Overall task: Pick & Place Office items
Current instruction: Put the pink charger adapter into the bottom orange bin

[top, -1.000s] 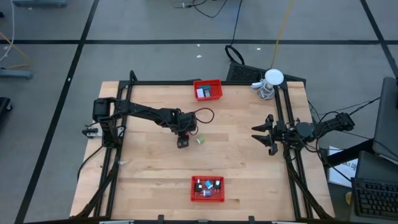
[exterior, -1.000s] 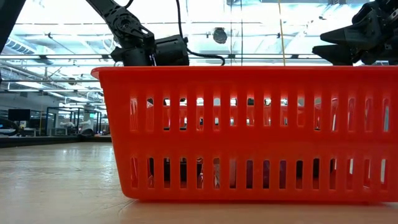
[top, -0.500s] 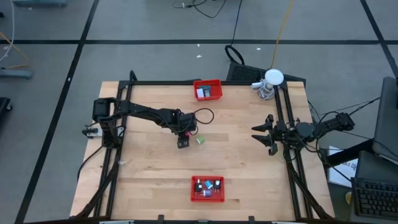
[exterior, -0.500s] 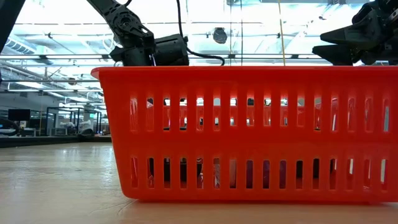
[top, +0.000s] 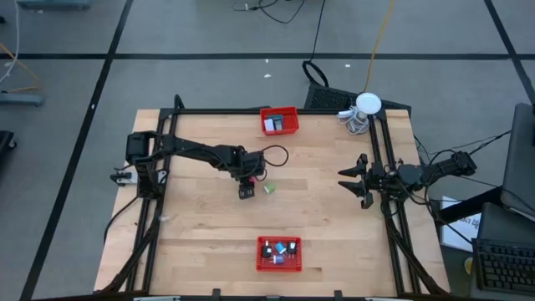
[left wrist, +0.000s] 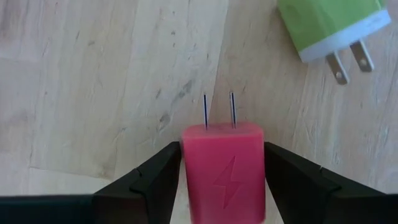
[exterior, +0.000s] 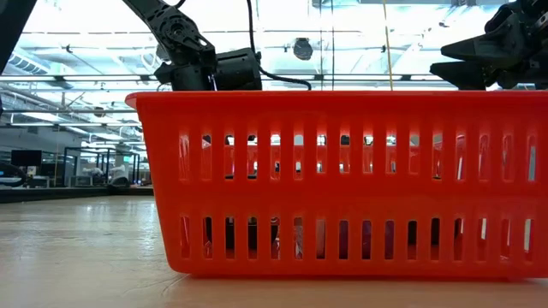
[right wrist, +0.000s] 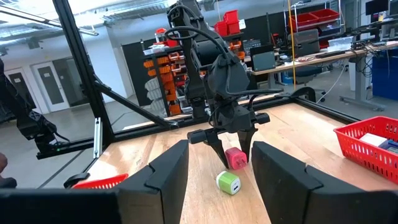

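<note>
My left gripper points down at the middle of the table and is shut on a pink wall charger with a lightning mark; the charger's two prongs stick out past the fingertips. Just beside it a green and white charger lies on its side on the wood. My right gripper waits open and level at the table's right edge, with nothing between its fingers. In the low view the near basket hides both chargers. My left gripper pinches the pink charger by its two opposite side faces, one finger on each. The fingers come from above, pointing steeply down. The charger hangs below them, prongs away from the wrist; whether it touches the table I cannot tell.
One red mesh basket stands at the table's far edge, another with several small items at the near edge, filling the low view. A white round object with a coiled cable sits at the far right corner. Black frame rails line both sides.
My left gripper has tipped slightly at the wrist while staying in place, the pink charger still between its fingers.
</note>
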